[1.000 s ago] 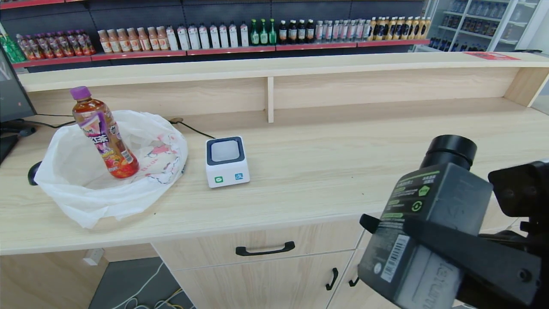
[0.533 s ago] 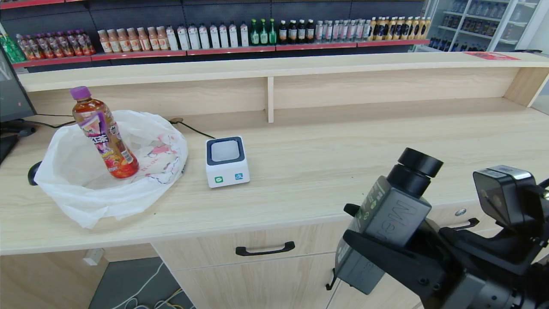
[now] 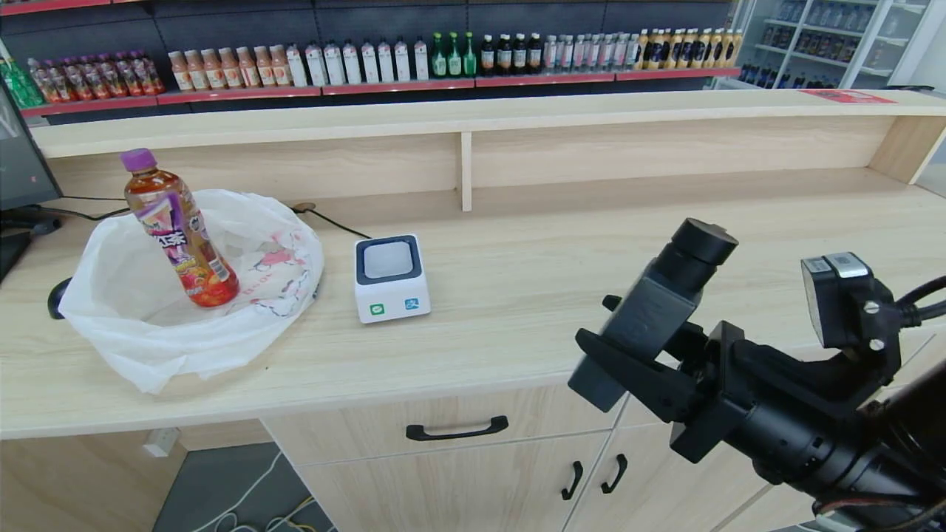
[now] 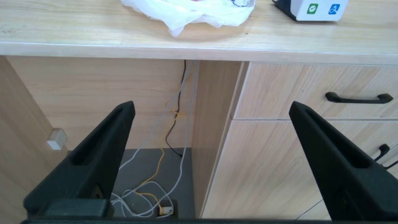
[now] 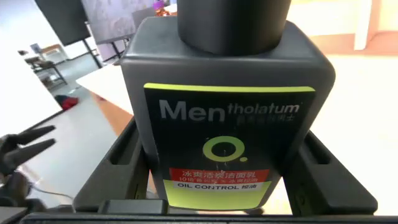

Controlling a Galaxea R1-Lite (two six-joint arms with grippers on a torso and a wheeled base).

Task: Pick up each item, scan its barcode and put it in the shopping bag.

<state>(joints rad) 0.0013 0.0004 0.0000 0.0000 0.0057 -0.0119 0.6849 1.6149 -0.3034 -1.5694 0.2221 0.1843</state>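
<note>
Head view: right gripper (image 3: 600,325), jaws clamped on a dark grey bottle (image 3: 644,314) tilted above the tabletop (image 3: 517,295) near its front right edge; scanner (image 3: 389,277) beside the shopping bag (image 3: 148,347), tea bottle (image 3: 177,229) standing inside; left wrist view: left gripper (image 4: 211,112), jaws spread wide and empty, in front of the counter

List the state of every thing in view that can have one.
grey bottle, held in the air, cap on.
right end effector, shut on the grey bottle.
left end effector, open.
shopping bag, open on the counter.
tea bottle, leaning in the shopping bag, capped.
scanner, on the counter, window up.
drawer, shut.
</note>
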